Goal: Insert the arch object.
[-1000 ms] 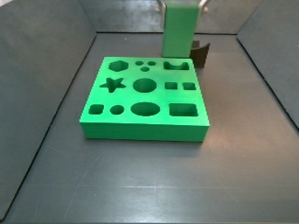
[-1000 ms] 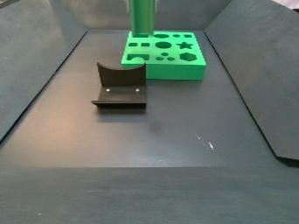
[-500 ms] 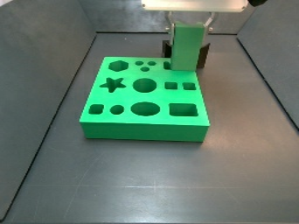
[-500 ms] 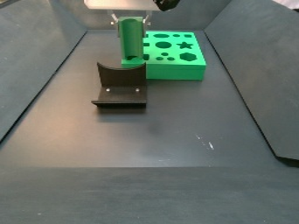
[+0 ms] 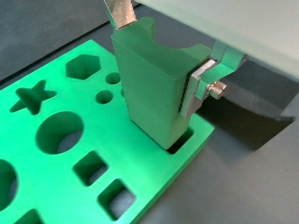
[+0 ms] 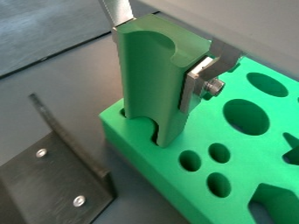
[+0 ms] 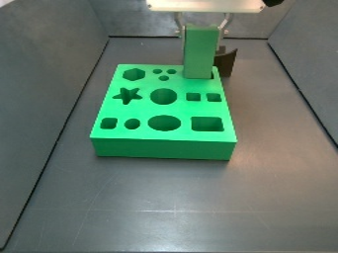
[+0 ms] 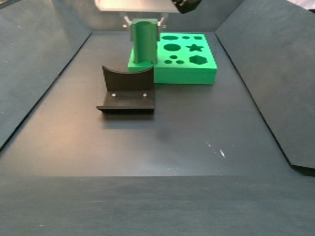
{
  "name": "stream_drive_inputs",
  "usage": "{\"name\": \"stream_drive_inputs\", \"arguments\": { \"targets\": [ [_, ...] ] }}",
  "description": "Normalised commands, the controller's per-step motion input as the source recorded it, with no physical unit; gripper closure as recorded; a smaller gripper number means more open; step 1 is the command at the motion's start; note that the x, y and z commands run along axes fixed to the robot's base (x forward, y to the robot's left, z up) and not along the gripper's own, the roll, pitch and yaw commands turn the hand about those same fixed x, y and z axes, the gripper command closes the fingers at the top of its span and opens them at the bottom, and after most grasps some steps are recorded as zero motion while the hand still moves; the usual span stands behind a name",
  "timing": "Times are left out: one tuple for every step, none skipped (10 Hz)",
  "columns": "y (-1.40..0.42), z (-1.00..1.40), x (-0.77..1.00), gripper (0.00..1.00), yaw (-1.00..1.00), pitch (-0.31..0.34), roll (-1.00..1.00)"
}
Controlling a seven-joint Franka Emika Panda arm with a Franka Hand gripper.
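One arch object [image 5: 155, 83], upright, foot over board [image 5: 52, 188] corner slot, not in it; hand [image 5: 163, 44] clamped on it.

Matte green arch object [image 5: 156, 83] and board [image 7: 165, 109] — silver gripper [image 6: 163, 39], seemingly black fixture [image 8: 125, 89], dark grey floor [image 8: 160, 166].

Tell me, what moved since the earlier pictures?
The gripper carried the arch object downward; its lower end is now over a slot at the board's corner, not in it, jaws still clamped on it. The board and the fixture stayed put.
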Motion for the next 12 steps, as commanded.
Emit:
{"name": "stream_drive_inputs", "arguments": {
  "targets": [
    [-0.29, -0.93, 0.03, 1.0, -0.07, -0.041, 0.0],
    [0.02, -1.0, 0.35, 1.0, 0.0, 0.0, 0.08],
    [0.3, -1.0, 0.07, 1.0, -0.04, 0.0, 0.13],
    [0.28, -0.79, -0.03, 1.0, -0.04, 0.0, 0.0],
    [0.23, -0.76, 0.0, 1.0, 0.0, 0.0, 0.0],
    [0.11, -1.0, 0.0, 1.0, -0.01, -0.004, 0.02],
    [0.0, -1.0, 0.0, 1.0, -0.01, -0.014, 0.01],
    [0.0, -1.0, 0.0, 1.0, 0.0, -0.003, 0.01],
    [0.0, -1.0, 0.0, 1.0, 0.0, -0.003, 0.01],
    [0.0, -1.0, 0.0, 1.0, 0.0, -0.009, 0.01],
    [0.0, 0.0, -0.09, 1.0, 0.08, -0.016, 0.0],
    [0.0, 0.0, 0.0, 1.0, 0.0, 0.0, 0.0]
  ]
}}
